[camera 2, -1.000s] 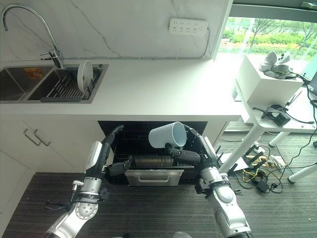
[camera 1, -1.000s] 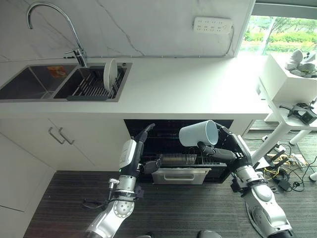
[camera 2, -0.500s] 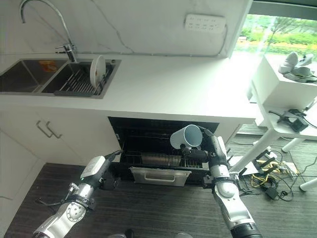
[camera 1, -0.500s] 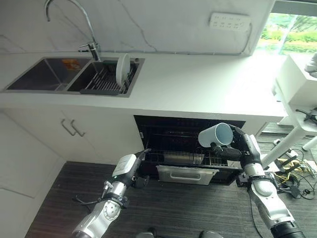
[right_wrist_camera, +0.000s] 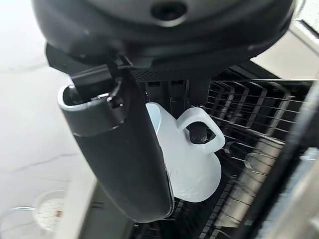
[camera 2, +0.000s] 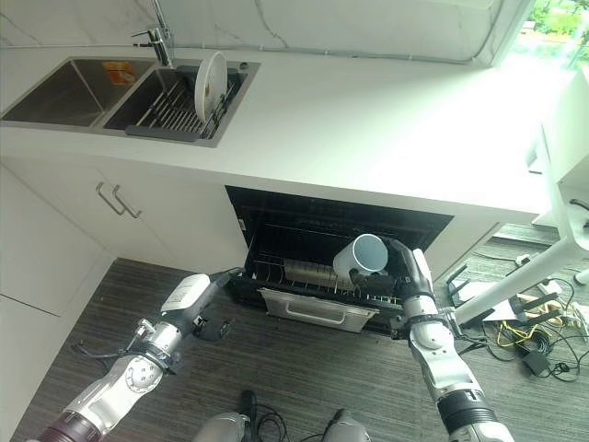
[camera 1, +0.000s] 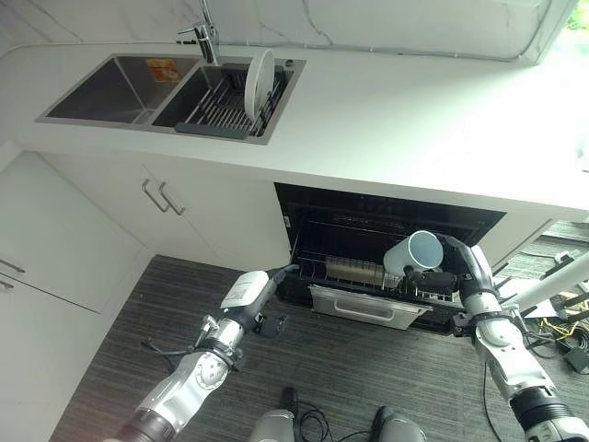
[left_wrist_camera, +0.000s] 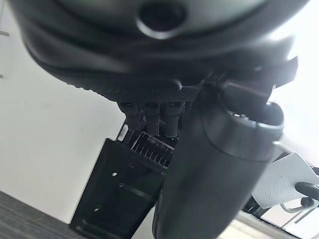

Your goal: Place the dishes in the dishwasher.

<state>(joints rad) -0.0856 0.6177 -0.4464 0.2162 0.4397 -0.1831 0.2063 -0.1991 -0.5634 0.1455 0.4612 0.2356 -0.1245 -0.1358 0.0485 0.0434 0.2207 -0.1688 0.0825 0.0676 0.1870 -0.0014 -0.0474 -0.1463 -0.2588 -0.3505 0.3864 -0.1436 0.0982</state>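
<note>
A white mug (camera 1: pixel 414 253) is tipped on its side, mouth facing up and right, in front of the open dishwasher (camera 1: pixel 386 221) under the counter. My right hand (camera 1: pixel 453 274) is shut on it, with a finger hooked through the handle of the mug (right_wrist_camera: pixel 185 159). The mug hangs just above the pulled-out wire rack (camera 1: pixel 317 269), which holds a silver dish (camera 1: pixel 354 271). My left hand (camera 1: pixel 265 295) is low by the dishwasher's left edge, open and holding nothing. A white plate (camera 1: pixel 259 83) stands on edge in the sink's drying rack.
The double sink (camera 1: pixel 101 87) and tap (camera 1: pixel 204 28) are set in the white counter (camera 1: pixel 414 120). White cabinet doors (camera 1: pixel 166 198) stand left of the dishwasher. A silver tray front (camera 1: pixel 359 307) juts out below the rack. A white table leg (camera 1: pixel 552 281) is at the right.
The camera has tilted down and moved. My left hand has stayed open and moved down by the dishwasher's left edge. My right hand has lowered the mug towards the rack.
</note>
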